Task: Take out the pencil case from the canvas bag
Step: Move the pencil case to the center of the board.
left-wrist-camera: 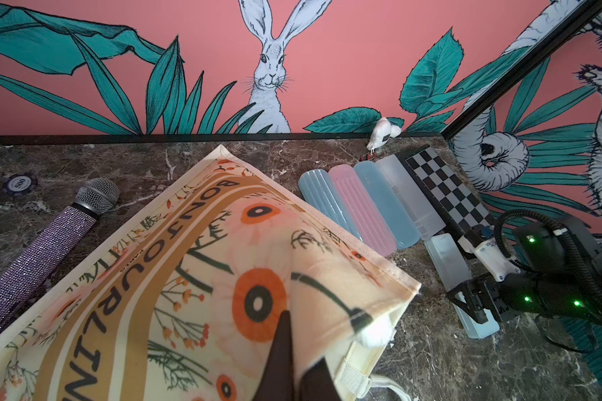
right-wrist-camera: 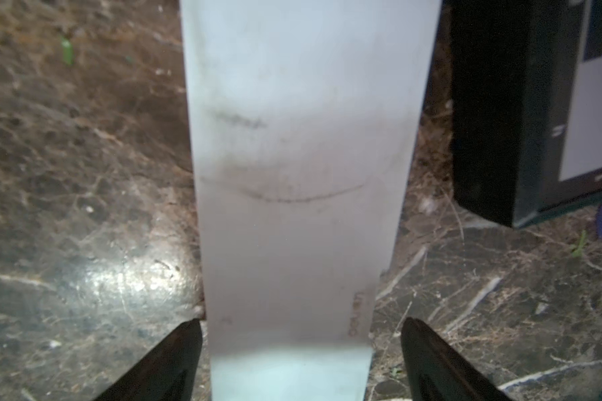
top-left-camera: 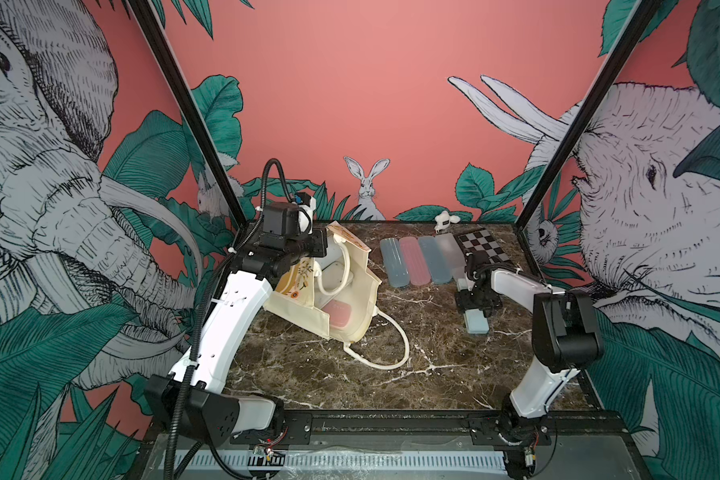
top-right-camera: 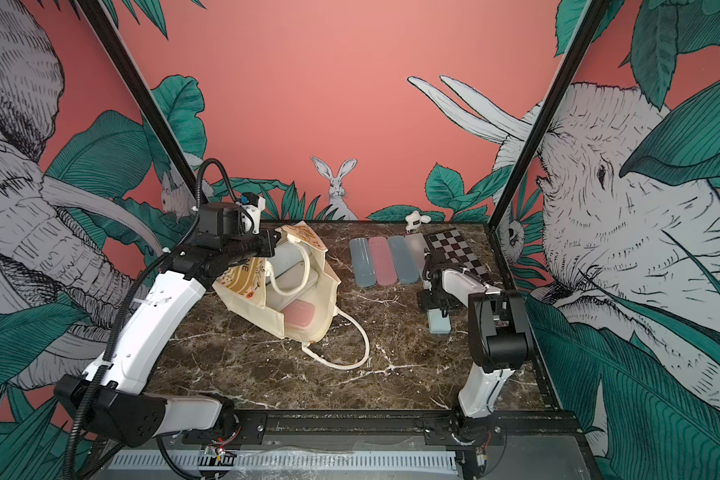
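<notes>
Pencil case (top-left-camera: pixel 476 324), the pale blue one, already lies flat on the table (top-left-camera: pixel 350 374) over on the right, so we read across to it. At the left, our left gripper (left-wrist-camera: pixel 303 343) is clamped on the printed cloth of the canvas bag (top-left-camera: pixel 294 309), holding the mouth up and open toward the middle. A pink case (top-left-camera: pixel 336 314) shows inside, so we judge that pinch is worth holding steady, without tugging the bag along the table. Past the bag, at the back, comes the row of four cases (top-left-camera: pixel 416 262). Just in front of that row's right end, beside the chessboard (top-left-camera: pixel 481 245), our right gripper (right-wrist-camera: pixel 299 333) stands over the pencil case with its jaws apart, one finger along each long side and a sliver of marble showing between finger and plastic. The step in hand is letting go cleanly. We would lift straight up with no sideways drift, so neither finger clips an edge and skews the case against its neighbours, then swing back toward the bag's mouth.
</notes>
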